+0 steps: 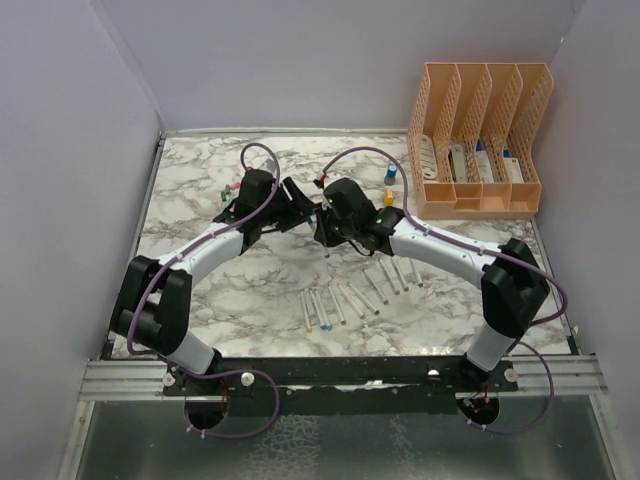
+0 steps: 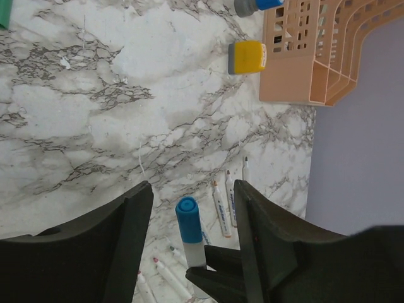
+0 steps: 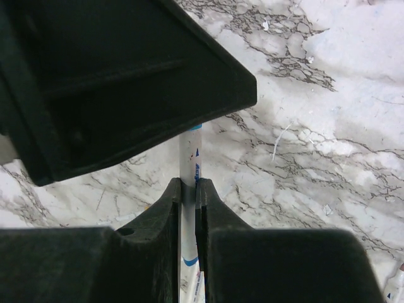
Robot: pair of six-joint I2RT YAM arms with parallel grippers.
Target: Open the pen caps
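From above, my left tool [image 1: 298, 206] and right tool [image 1: 323, 220] meet nose to nose over the middle of the marble bench [image 1: 200, 165]. A loose row of pens [image 1: 350, 295] lies on the bench nearer my bases, below the right arm. A few small caps [image 1: 231, 188] lie at the far left, beside the left arm. The peach rack [image 1: 478, 120] stands in the far right corner, with a blue bottle [image 1: 390, 177] and an orange bottle [image 1: 388, 198] just to its left.

From the left wrist, my left fingers [image 2: 136, 227] stand apart, one on each side of a pen [image 2: 195, 252] with its blue cap [image 2: 187, 218] on. There is a gap on both sides of the cap. A dark finger of the right tool comes in across the white barrel from below.

From the right wrist, my right tool is clamped on that white barrel, which runs up between the fingertips. The black body of the left tool fills the upper left and hides the cap end.
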